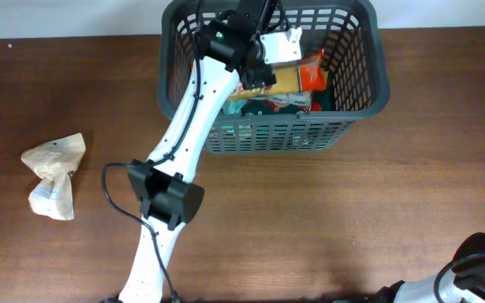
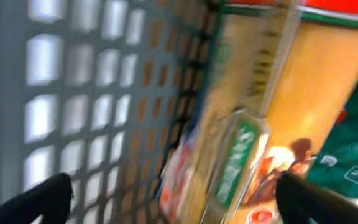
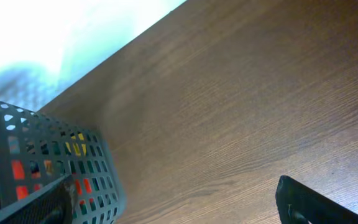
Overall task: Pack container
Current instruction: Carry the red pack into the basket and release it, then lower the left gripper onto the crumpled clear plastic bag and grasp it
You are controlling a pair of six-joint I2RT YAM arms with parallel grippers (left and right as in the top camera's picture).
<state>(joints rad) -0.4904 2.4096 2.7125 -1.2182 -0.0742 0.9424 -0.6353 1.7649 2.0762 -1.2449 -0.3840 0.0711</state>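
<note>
The dark grey lattice basket (image 1: 356, 105) stands at the table's far middle. It holds several packets: a yellow-orange one (image 1: 291, 80), a red one (image 1: 314, 74) and a teal one (image 1: 297, 102). My left gripper (image 1: 255, 74) is down inside the basket's left half. In the blurred left wrist view its fingers (image 2: 179, 196) are wide apart and empty, over a yellow packet with a green label (image 2: 238, 155), beside the basket's wall (image 2: 86, 106). My right gripper (image 3: 173, 205) is open and empty above bare table, with the basket (image 3: 95, 171) to its left.
A crumpled tan paper packet (image 1: 53, 172) lies on the wooden table at the left, well away from the basket. The left arm's elbow (image 1: 171, 198) hangs over the table's middle front. Part of the right arm (image 1: 478, 265) shows at the bottom right corner.
</note>
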